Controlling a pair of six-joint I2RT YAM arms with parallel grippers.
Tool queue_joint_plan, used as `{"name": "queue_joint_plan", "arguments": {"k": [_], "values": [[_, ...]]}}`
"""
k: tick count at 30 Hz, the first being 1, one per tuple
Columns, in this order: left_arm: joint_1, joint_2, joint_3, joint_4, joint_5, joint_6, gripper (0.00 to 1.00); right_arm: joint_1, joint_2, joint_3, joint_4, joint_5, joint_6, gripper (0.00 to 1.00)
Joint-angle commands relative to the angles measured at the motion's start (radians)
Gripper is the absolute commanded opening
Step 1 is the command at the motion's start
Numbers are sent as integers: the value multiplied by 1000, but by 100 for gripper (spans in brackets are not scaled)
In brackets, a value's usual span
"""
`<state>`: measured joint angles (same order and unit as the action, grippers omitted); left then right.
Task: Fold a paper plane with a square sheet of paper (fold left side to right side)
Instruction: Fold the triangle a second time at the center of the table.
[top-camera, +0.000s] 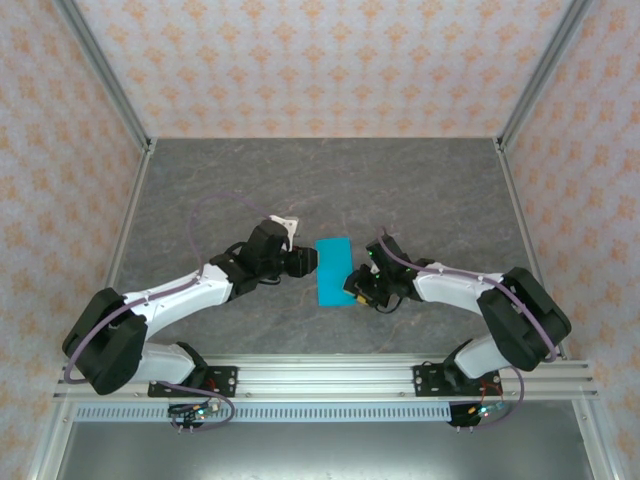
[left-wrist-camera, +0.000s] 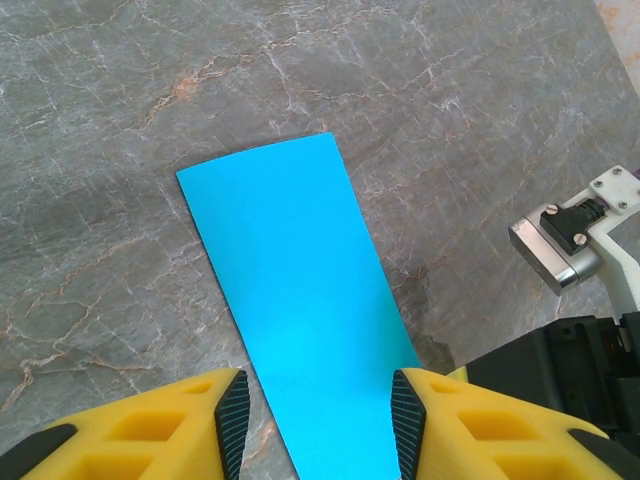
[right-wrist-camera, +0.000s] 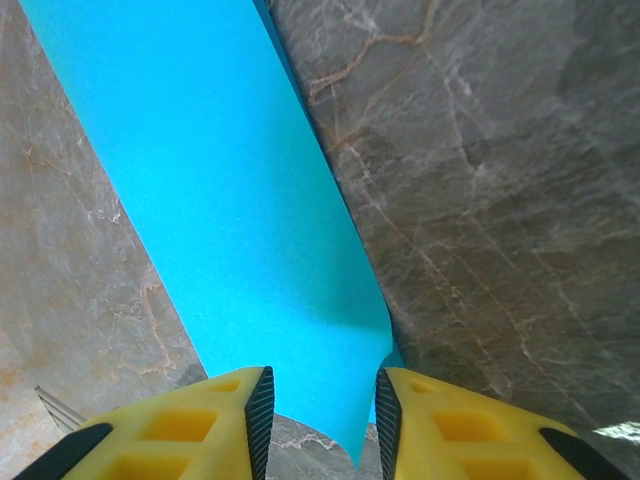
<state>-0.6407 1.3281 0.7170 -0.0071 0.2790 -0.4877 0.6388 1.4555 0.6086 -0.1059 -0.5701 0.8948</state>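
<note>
The sheet of paper (top-camera: 333, 270) is coloured plain bright cyan-blue. The surface (top-camera: 250, 190) is patterned as grey marble with pale and rust-brown veins. The walls (top-camera: 320, 60) are printed with orange floral motifs on pale pink. The left hand (left-wrist-camera: 318, 420) and right hand (right-wrist-camera: 320, 410) are finished in yellow with black pads (left-wrist-camera: 233, 420).

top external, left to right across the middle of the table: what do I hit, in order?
left arm → left end effector → blue sheet of paper → right end effector → right arm
</note>
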Motion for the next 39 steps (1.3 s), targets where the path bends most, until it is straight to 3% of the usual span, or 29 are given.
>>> {"name": "queue_joint_plan", "arguments": {"k": [1, 5, 13, 16, 19, 26, 39], "values": [[2, -38, 1, -22, -30, 27, 45, -2, 11, -24, -37, -1, 9, 35], [2, -42, -1, -23, -33, 30, 46, -2, 6, -33, -40, 5, 10, 32], [3, -59, -30, 22, -7, 34, 46, -2, -36, -23, -40, -1, 9, 6], [1, -94, -75, 80, 48, 52, 48, -2, -86, -21, -34, 10, 7, 4], [-1, -167, -133, 93, 58, 74, 50, -2, -126, -12, -34, 13, 4, 6], [-1, -278, -201, 35, 13, 87, 52, -2, -87, 1, -28, 19, 10, 29], [-1, -288, -194, 21, -6, 93, 52, -2, -36, -35, 89, 18, 28, 34]]}}
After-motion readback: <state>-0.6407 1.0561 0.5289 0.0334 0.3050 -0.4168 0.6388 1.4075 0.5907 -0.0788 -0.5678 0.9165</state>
